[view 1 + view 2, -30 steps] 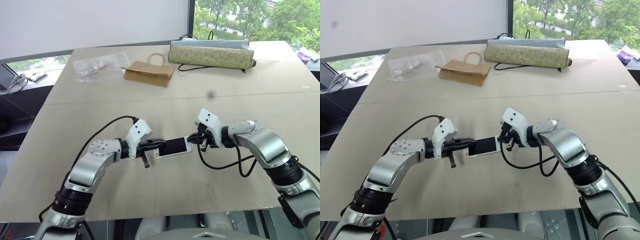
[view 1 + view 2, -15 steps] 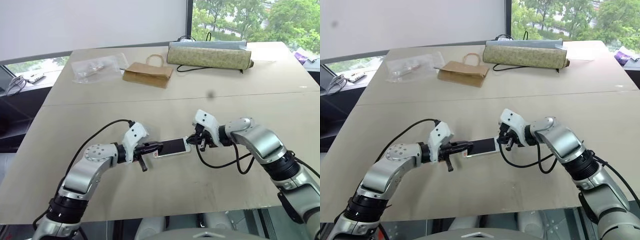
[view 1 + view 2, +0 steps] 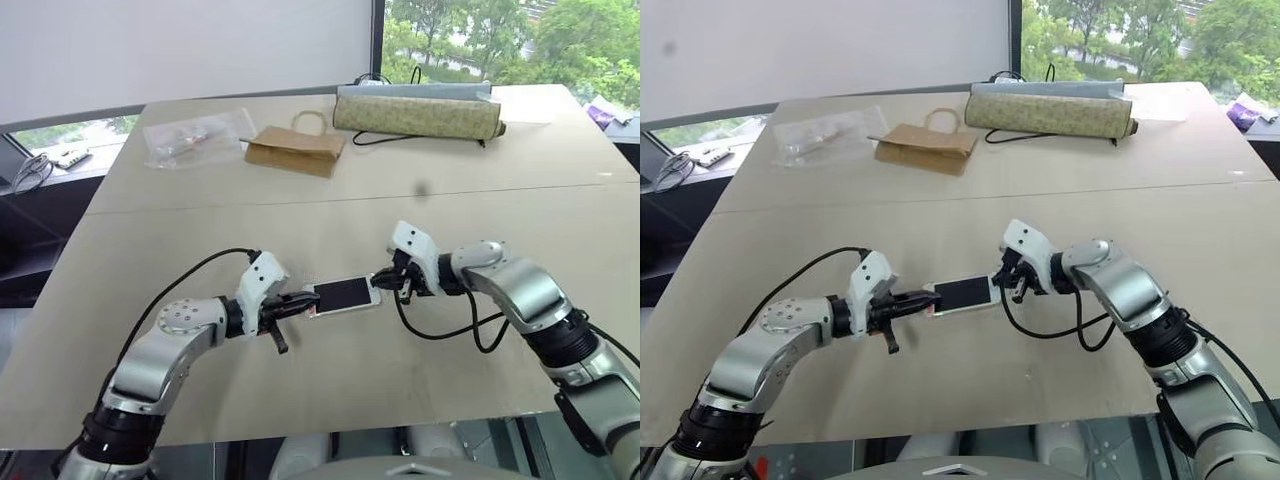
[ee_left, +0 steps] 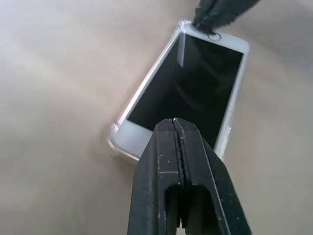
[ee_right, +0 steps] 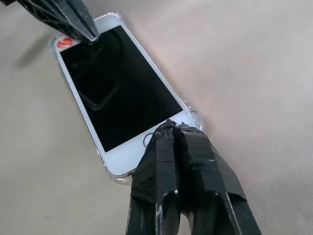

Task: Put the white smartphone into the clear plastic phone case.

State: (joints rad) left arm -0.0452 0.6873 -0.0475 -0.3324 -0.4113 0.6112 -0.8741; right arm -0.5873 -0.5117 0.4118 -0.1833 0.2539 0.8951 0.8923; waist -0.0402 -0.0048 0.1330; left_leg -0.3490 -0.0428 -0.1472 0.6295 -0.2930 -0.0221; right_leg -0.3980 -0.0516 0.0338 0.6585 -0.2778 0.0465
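Note:
The white smartphone [image 3: 343, 295] lies flat and screen up on the table, between my two grippers. It sits inside the clear plastic phone case [image 4: 113, 142], whose thin rim shows around its corners [image 5: 116, 174]. My left gripper [image 3: 303, 300] is shut, with its tips over the phone's left end [image 4: 173, 122]. It holds nothing. My right gripper [image 3: 381, 281] is also shut and empty. Its tips press on the phone's right end beside the home button [image 5: 171, 125].
At the back of the table lie a crinkled clear bag with small items [image 3: 190, 135], a brown paper bag [image 3: 297, 147] and a long patterned roll [image 3: 417, 112] with a black cable. The table's front edge runs close under both arms.
My left arm has drawn back a little to the left, so its shut tips now sit nearer the phone's left edge. The right gripper and the phone have stayed put.

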